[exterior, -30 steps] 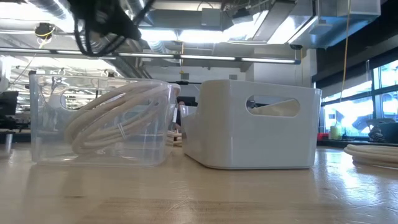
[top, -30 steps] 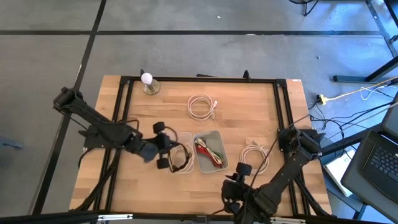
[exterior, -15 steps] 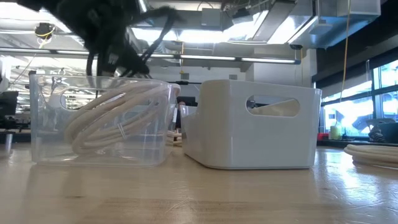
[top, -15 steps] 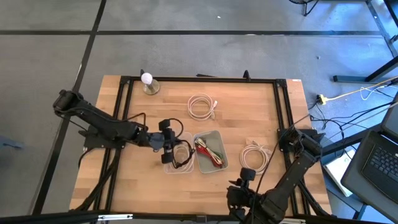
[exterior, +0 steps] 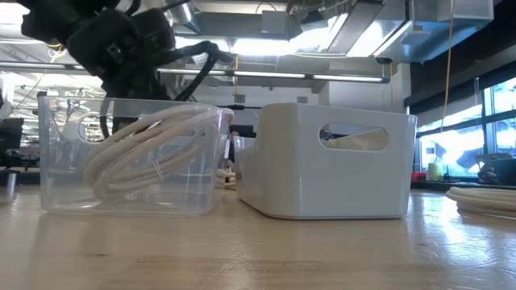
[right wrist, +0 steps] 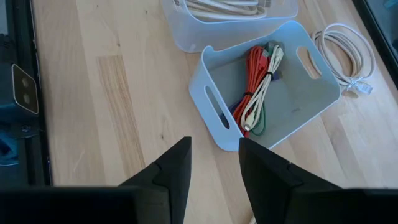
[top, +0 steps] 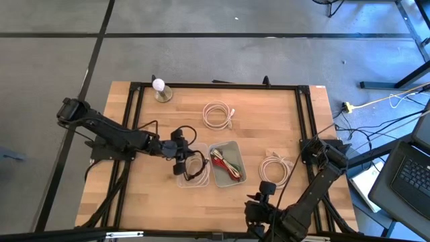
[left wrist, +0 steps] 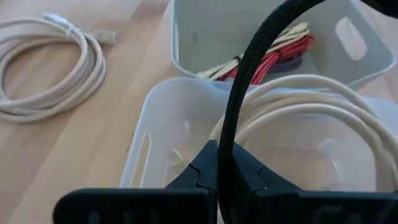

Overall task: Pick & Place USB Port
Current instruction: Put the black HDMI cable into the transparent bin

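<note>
My left gripper (top: 180, 156) is over the clear bin (top: 193, 176), shut on a black braided cable (left wrist: 245, 68). The cable's loop (top: 195, 169) hangs over the bin's inside, where a coiled white cable (left wrist: 311, 115) lies. In the low view the left gripper (exterior: 121, 50) stands just above the clear bin's (exterior: 129, 157) rim, and the black cable (exterior: 201, 55) arcs out to its side. Next to it stands the white bin (top: 227, 163) with red and yellow cables (right wrist: 258, 81). My right gripper (right wrist: 214, 163) waits open near the table's near edge (top: 263, 187). My left gripper pinches the black cable (left wrist: 224, 158) between its two shut fingers, which lie across it and come from the table's left, slanting down. From the fingers the cable rises in an arc, and its loop hangs over the clear bin; I cannot tell if it touches the white cable.
A loose white cable coil (top: 217, 114) lies toward the far edge and another (top: 274, 167) lies right of the white bin. A small lamp with a round white top (top: 160, 89) stands at the far left corner. A black frame (top: 215, 86) borders the tabletop.
My left gripper has moved down over the clear bin. The black cable came with it and sits lower, its loop over the bin's inside.
</note>
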Controlling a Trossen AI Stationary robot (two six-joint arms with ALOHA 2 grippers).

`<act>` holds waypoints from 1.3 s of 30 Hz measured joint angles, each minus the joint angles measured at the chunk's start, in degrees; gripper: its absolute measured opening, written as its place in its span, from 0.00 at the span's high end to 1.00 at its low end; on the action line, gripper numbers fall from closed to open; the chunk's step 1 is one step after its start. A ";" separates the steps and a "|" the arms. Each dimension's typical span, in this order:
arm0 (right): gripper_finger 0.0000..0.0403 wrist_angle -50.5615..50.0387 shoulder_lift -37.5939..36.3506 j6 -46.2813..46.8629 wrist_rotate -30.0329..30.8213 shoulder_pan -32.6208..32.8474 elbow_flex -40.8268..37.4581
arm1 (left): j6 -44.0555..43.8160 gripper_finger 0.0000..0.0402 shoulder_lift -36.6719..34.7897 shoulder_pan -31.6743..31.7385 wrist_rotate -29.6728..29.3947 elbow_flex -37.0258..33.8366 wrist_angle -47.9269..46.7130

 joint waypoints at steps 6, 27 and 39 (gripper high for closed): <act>0.66 0.04 0.00 0.00 0.00 0.00 0.00 | -2.36 0.99 0.02 1.15 0.71 -2.11 0.36; 0.66 0.24 0.00 -0.22 0.22 -0.59 0.00 | -2.41 0.97 5.06 4.11 7.11 -4.45 4.64; 0.66 0.22 0.00 -0.24 0.17 -0.59 -0.02 | 3.39 0.84 4.67 4.11 7.69 -4.46 10.90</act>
